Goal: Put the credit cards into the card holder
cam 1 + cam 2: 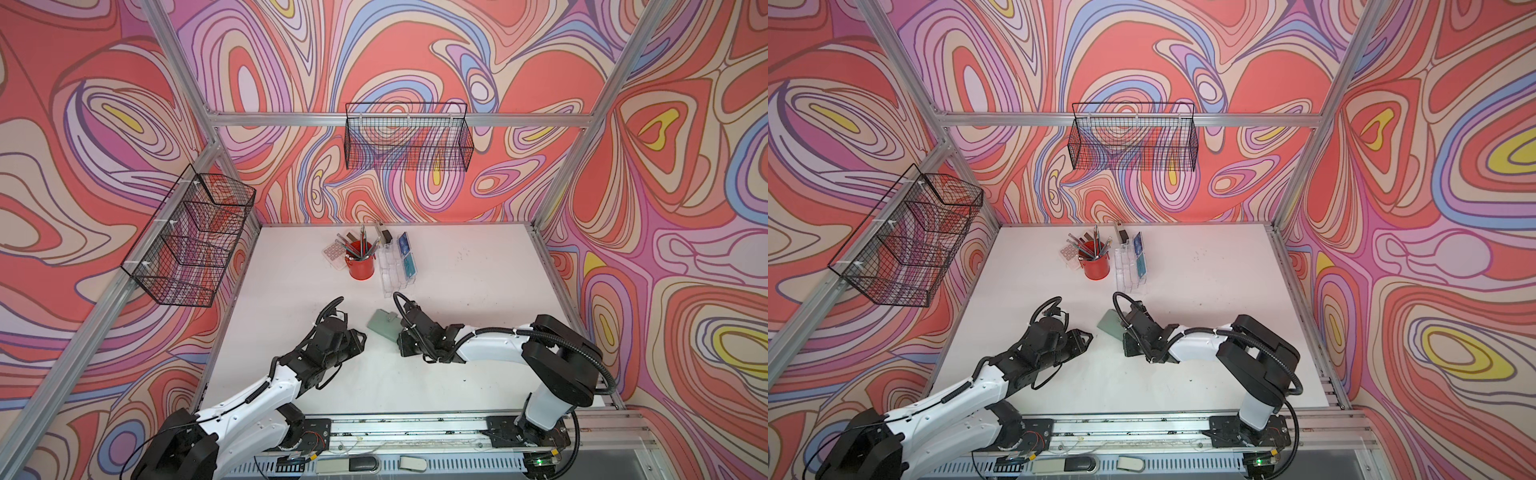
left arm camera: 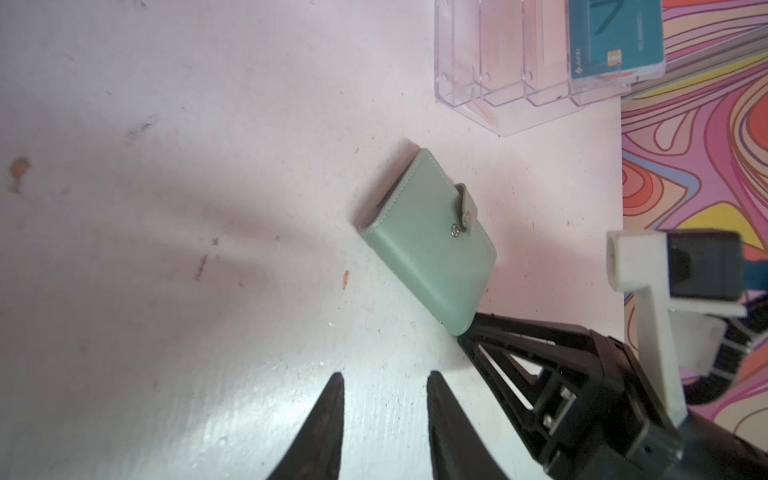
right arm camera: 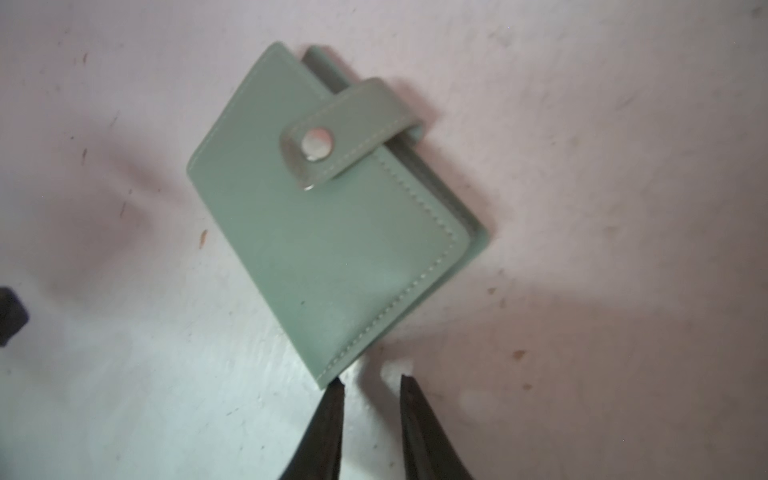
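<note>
While the right gripper point(image 3: 371, 386) was held low over the white bench point(image 3: 623, 124), its jaws narrowly apart and nothing between them, one fingertip point(image 3: 332, 399) was seen touching the near corner of the sage-green card holder point(image 3: 324, 232). The left gripper point(image 2: 385, 378) was pictured near the holder, also parted and empty. In both top views the holder was shown lying flat and closed near the middle of the bench, with its strap point(image 3: 357, 120) folded over the cover. The snap was seen to be unfastened. The credit cards point(image 1: 409, 265) were shown well apart from it, stood in a clear acrylic stand point(image 1: 390, 270) towards the back of the bench, beside a red pen pot point(image 1: 360, 266).

Trouble was judged most likely at that corner. A tip pressed against the edge rather than under it could shove the light holder across the smooth bench or spin it, and a gap so narrow could slip off the cover. If the strap caught, the booklet could be dragged rather than opened. It was thought the thin cards could be knocked flat, or the stand tipped, when reached for.

Little writing could be read. A large dark stroke of lettering and a chip were made out on the teal card point(image 2: 615, 37), but its small print was too blurred. No brand was seen on the holder.
</note>
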